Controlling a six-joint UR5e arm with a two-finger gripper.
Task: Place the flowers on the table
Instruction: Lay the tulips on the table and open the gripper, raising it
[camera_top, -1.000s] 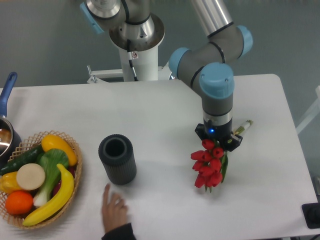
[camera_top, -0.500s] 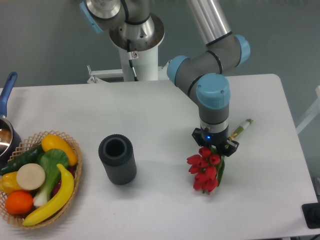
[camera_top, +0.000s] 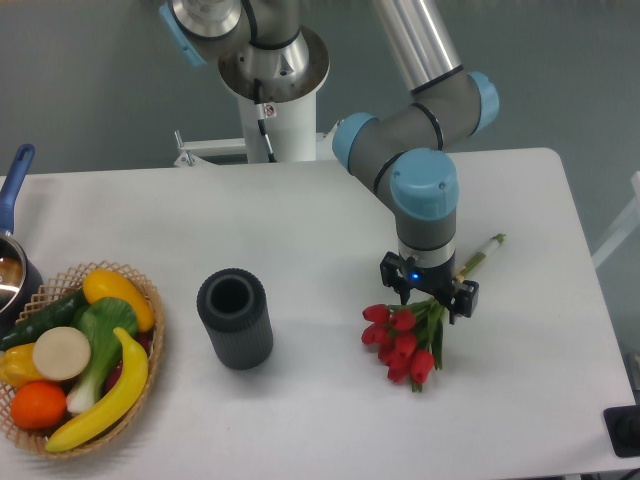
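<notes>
The flowers (camera_top: 402, 341), a bunch of red tulips with green leaves, lie on the white table (camera_top: 330, 215) at the right of centre. Their heads point toward the front left, and the tied stem end (camera_top: 487, 248) sticks out to the back right. My gripper (camera_top: 430, 297) points straight down over the stems just behind the heads. Its fingers (camera_top: 467, 299) stand on either side of the stems with a gap between them, so it looks open. The wrist hides the middle of the stems.
A dark ribbed cylinder (camera_top: 235, 318) stands upright left of the flowers. A wicker basket (camera_top: 152, 331) of toy fruit and vegetables sits at the front left. A pot with a blue handle (camera_top: 12, 195) is at the left edge. The robot's base (camera_top: 272, 90) is at the back.
The gripper has come down and shifted slightly left. The tulips, which hung bunched under it, now lie spread on the table. A hand seen at the front edge a second ago is gone.
</notes>
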